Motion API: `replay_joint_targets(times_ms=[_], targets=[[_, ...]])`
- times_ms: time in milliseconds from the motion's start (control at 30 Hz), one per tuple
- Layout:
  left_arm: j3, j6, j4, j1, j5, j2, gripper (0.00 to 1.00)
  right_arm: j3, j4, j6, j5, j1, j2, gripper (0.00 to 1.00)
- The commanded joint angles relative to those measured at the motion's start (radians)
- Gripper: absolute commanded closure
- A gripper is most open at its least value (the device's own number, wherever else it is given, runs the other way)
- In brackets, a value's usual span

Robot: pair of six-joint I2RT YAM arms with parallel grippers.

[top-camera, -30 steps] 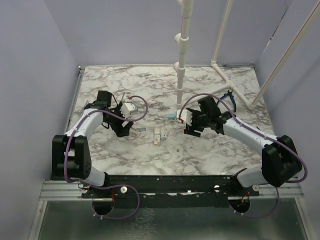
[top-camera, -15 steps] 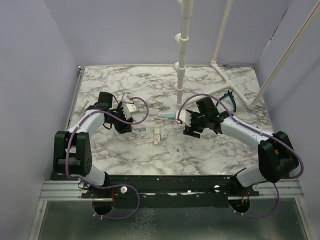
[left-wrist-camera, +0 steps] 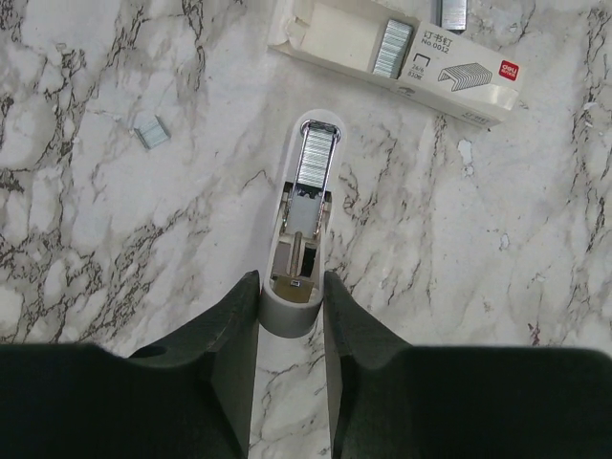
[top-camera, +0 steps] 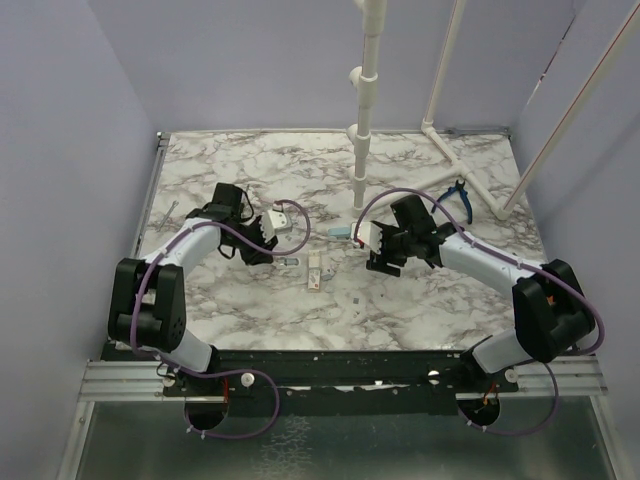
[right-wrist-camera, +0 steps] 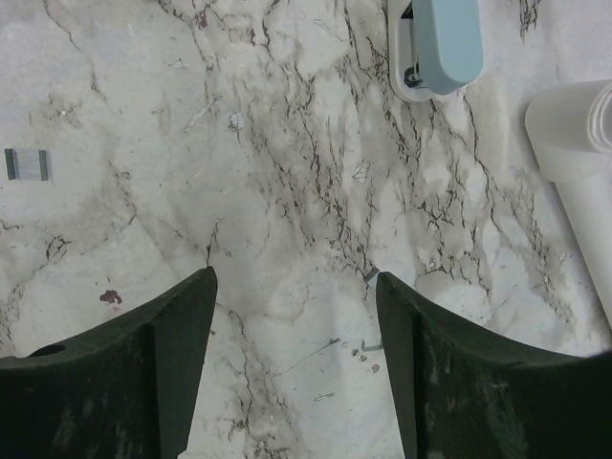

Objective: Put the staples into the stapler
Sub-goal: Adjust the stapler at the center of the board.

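In the left wrist view a white open magazine of the stapler (left-wrist-camera: 308, 225) lies on the marble, with a silvery strip of staples (left-wrist-camera: 314, 158) in its far half. My left gripper (left-wrist-camera: 292, 282) is shut on its rounded near end, one finger against each side. The top view shows that gripper (top-camera: 278, 250) left of centre. A teal-capped white stapler part (right-wrist-camera: 438, 43) lies apart at the top of the right wrist view, also seen as the teal part (top-camera: 340, 231) from above. My right gripper (right-wrist-camera: 295, 277) is open over bare marble, holding nothing.
An open white staple box (left-wrist-camera: 459, 72) holding more staples lies just beyond the magazine. Loose staple strips (left-wrist-camera: 150, 132) (right-wrist-camera: 27, 164) lie about. Blue-handled pliers (top-camera: 458, 192) sit at the back right. A white pipe frame (top-camera: 362, 150) stands at the back centre.
My left gripper has moved right toward the staple box and its jaws have closed from wide open onto the white magazine. The right arm has hardly moved.
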Motion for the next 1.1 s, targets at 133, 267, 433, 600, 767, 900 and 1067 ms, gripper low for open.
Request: replay_joint_targets(times_ms=[133, 267, 433, 600, 767, 900, 1067], targets=[[0.092, -0.009, -0.06, -0.119, -0.166, 0.045, 0.98, -0.015, -0.016, 0.004, 0.035, -0.003, 0.015, 0.3], [0.155, -0.02, -0.115, -0.194, -0.27, 0.087, 1.0, -0.022, -0.015, -0.001, 0.049, -0.003, 0.013, 0.29], [0.242, -0.047, -0.2, -0.278, -0.417, 0.166, 1.0, -0.024, -0.013, 0.004, 0.061, -0.004, 0.016, 0.3], [0.314, -0.093, -0.255, -0.347, -0.504, 0.247, 1.0, -0.026, -0.015, 0.004, 0.069, -0.003, 0.017, 0.3], [0.348, -0.13, -0.261, -0.402, -0.542, 0.308, 1.0, -0.032, -0.028, -0.001, 0.082, -0.003, 0.012, 0.3], [0.375, -0.145, -0.266, -0.421, -0.544, 0.333, 1.0, -0.035, -0.033, -0.002, 0.088, -0.005, 0.008, 0.3], [0.397, -0.153, -0.267, -0.43, -0.522, 0.323, 0.75, -0.032, -0.033, -0.004, 0.091, -0.005, 0.018, 0.3]])
